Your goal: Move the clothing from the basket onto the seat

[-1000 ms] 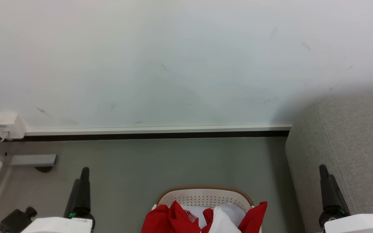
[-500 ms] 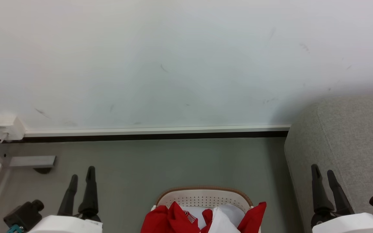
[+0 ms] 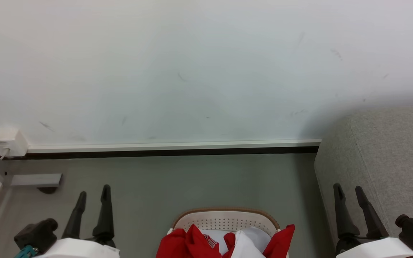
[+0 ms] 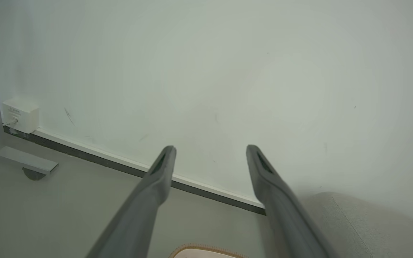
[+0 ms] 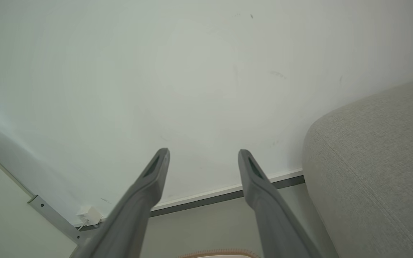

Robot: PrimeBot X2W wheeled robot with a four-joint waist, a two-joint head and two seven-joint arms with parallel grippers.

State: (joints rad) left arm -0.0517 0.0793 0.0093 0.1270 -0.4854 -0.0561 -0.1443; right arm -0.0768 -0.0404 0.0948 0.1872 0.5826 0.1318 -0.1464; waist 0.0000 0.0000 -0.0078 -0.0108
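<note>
Clothing (image 3: 188, 243) lies heaped in the one basket (image 3: 226, 219) at the bottom centre, its red pile stretched from left to right; how many pieces, you cannot tell. Since one second ago both have turned: left gripper (image 3: 94, 191) and right gripper (image 3: 348, 188) now each show two spread, empty fingers. One seat (image 3: 389, 161) stands at the right.
</note>
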